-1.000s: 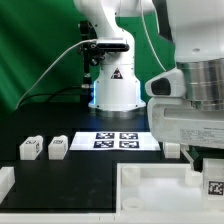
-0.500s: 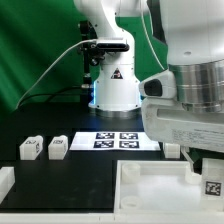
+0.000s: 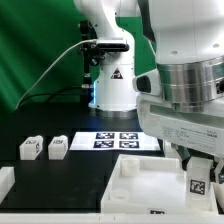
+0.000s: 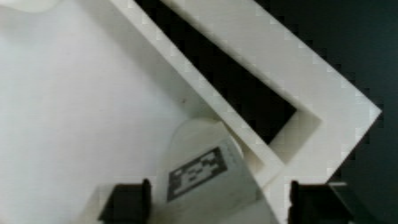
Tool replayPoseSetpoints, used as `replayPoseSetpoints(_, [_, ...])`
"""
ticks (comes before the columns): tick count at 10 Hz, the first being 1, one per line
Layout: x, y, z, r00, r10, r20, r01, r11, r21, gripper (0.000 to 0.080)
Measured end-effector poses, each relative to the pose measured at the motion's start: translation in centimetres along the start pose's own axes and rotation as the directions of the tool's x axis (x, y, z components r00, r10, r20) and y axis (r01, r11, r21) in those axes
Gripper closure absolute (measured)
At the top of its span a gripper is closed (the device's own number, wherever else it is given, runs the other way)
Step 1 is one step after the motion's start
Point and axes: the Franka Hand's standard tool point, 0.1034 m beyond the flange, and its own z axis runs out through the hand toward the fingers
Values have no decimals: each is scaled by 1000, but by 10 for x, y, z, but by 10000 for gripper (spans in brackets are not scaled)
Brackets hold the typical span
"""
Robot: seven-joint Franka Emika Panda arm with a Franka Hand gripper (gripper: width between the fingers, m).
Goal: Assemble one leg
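Jaws astride one leg [image 4: 201,172]

Short, chunky white plastic leg [image 3: 198,184] with a black-and-white square tag on its face, at the lower right of the exterior frame, upright or nearly so. Seen again in the wrist view [image 4: 199,170] as a pale rounded block with its tag tilted; whether it touches the white surface behind it cannot be told. Two more alike [image 3: 29,149] [image 3: 58,147], side by side and slightly apart, lying on the black surface at the middle left of the exterior frame.
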Motion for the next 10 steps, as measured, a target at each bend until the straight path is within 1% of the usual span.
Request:
replayPoseSetpoints(2, [0,0,1,1000,-1,2,1,1000,0,420])
replayPoseSetpoints(4, [0,0,1,1000,-1,2,1,1000,0,204])
replayPoseSetpoints(5, [0,0,1,1000,-1,2,1,1000,0,167])
replayPoseSetpoints(10, [0,0,1,1000,-1,2,1,1000,0,151])
